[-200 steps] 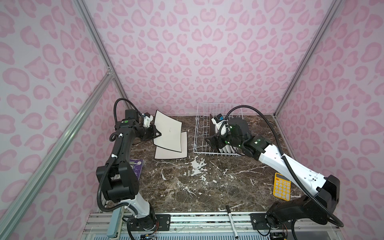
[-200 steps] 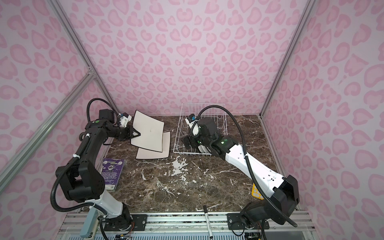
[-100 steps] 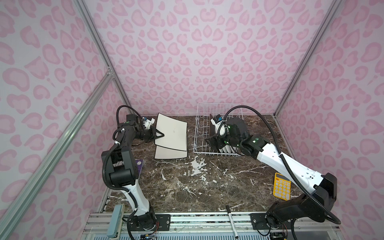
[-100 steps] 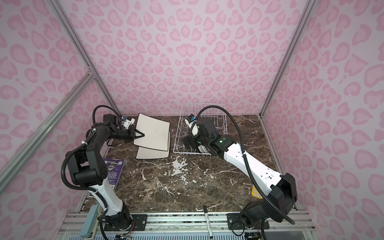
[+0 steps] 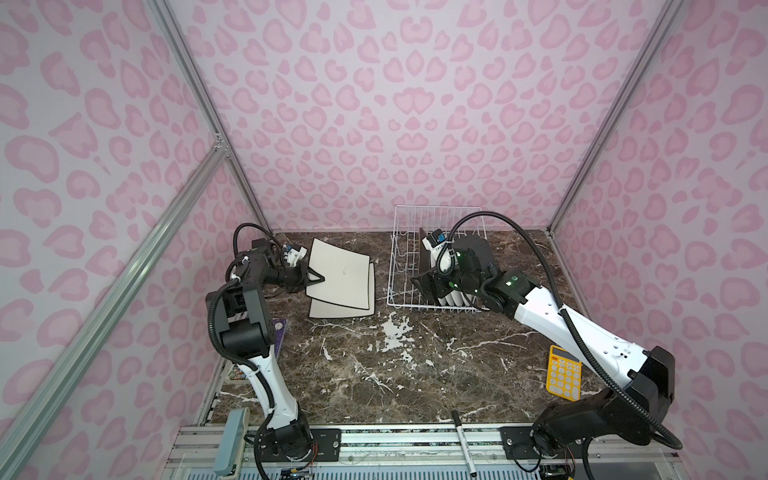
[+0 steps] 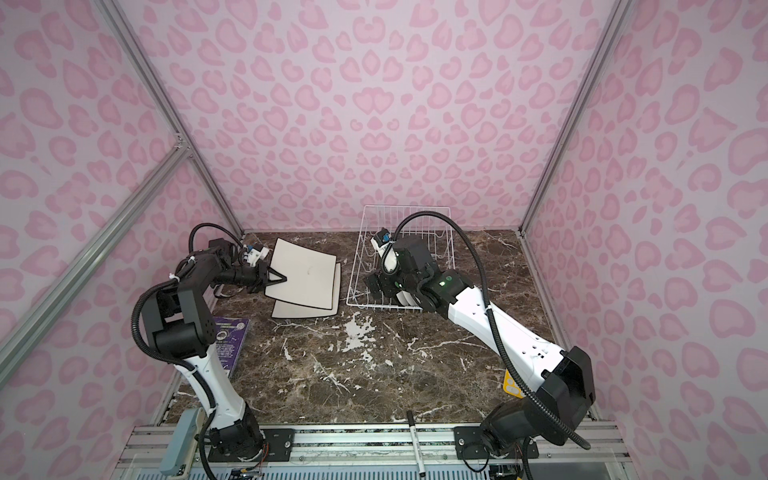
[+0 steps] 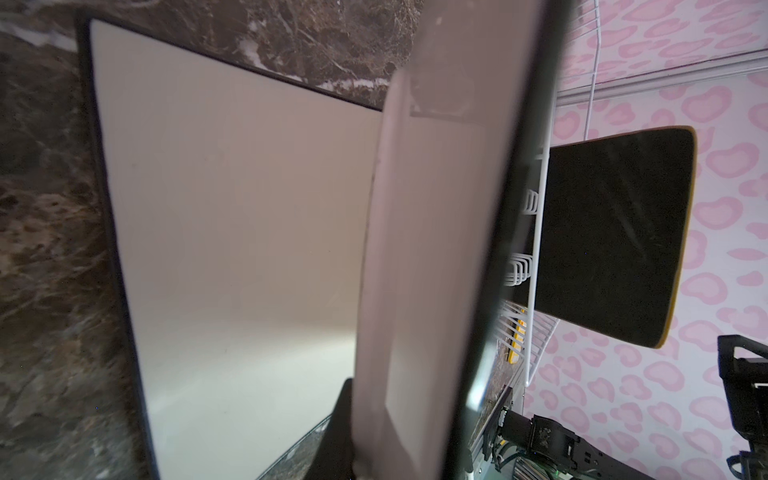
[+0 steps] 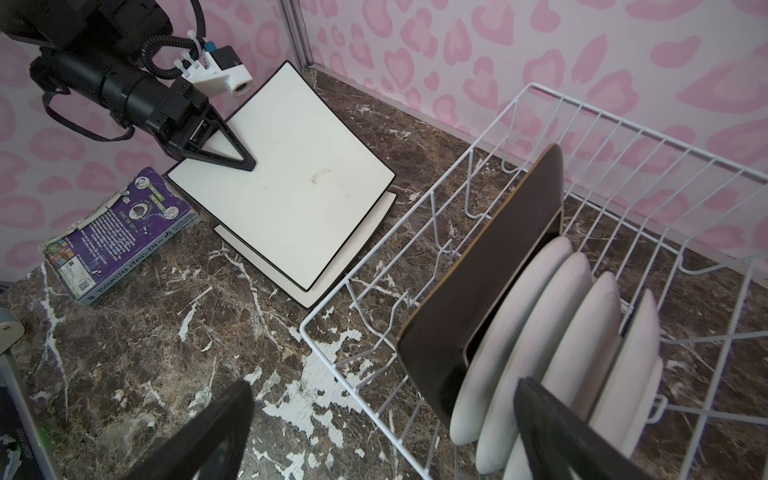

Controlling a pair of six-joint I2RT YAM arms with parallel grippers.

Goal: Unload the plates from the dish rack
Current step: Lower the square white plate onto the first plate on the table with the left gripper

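Compared with a second ago, the left arm has folded its elbow back. The white square plate it carries has swung round to line up more squarely over the second white square plate, which lies flat on the table. The right arm has hardly moved.

The left hand is clenched on the upper plate's edge nearest the left wall, holding it tilted just above the lower plate. Whether the two plates touch cannot be told.

The right hand is spread wide at the near end of the dish rack. The dark square plate and the round white plates stand upright in the rack beyond its fingers, and it grips none of them.
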